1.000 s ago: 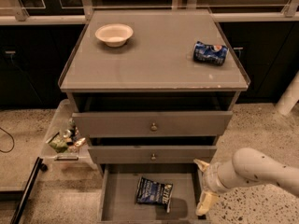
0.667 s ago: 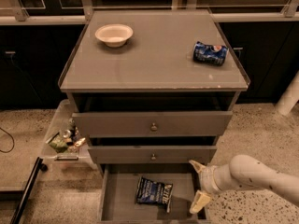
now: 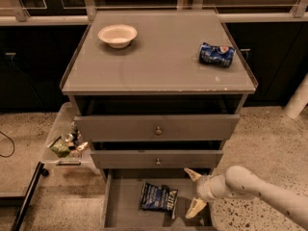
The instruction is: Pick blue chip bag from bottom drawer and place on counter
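Note:
The blue chip bag (image 3: 159, 197) lies flat in the open bottom drawer (image 3: 120, 211), near its middle. My gripper (image 3: 194, 191) hangs over the drawer's right side, just right of the bag and apart from it. Its two pale fingers (image 3: 196, 208) are spread open, with nothing between them. The white arm (image 3: 260, 191) comes in from the lower right. The counter (image 3: 159, 57) is the flat grey top of the cabinet above.
On the counter stand a white bowl (image 3: 117, 34) at the back left and a crushed blue Pepsi can (image 3: 217, 55) at the right. The two upper drawers (image 3: 157, 127) are partly pulled out. A clear bin (image 3: 67, 143) with small items sits on the floor at the left.
My gripper has moved left over the bottom drawer, closer to the blue chip bag. The bag, the bowl and the can have not moved.

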Available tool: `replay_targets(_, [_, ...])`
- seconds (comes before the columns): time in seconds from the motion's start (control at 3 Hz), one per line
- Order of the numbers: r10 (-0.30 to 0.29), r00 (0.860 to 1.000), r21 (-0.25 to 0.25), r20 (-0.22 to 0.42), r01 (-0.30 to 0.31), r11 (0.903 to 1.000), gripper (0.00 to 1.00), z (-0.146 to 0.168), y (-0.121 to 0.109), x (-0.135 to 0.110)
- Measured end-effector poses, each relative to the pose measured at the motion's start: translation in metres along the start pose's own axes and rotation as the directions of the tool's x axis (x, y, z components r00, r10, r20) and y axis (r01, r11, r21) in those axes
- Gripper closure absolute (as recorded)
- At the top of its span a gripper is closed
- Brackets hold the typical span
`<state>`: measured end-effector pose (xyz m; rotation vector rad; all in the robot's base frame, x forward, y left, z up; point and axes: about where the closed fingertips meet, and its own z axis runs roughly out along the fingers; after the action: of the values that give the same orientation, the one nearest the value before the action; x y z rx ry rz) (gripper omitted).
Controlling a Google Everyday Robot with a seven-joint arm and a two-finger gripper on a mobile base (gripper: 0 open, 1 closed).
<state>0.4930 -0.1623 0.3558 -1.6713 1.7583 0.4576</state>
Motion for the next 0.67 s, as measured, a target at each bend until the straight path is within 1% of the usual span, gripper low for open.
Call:
replay_targets(0.33, [-0.002, 0.998, -0.083, 0.067, 0.007, 0.9965, 0.0, 0.0554, 0.0034, 0.0153])
replay_targets(0.67, [0.0, 0.998, -0.073, 0.059, 0.005, 0.9973, 0.0, 0.0585, 0.0088, 0.0136])
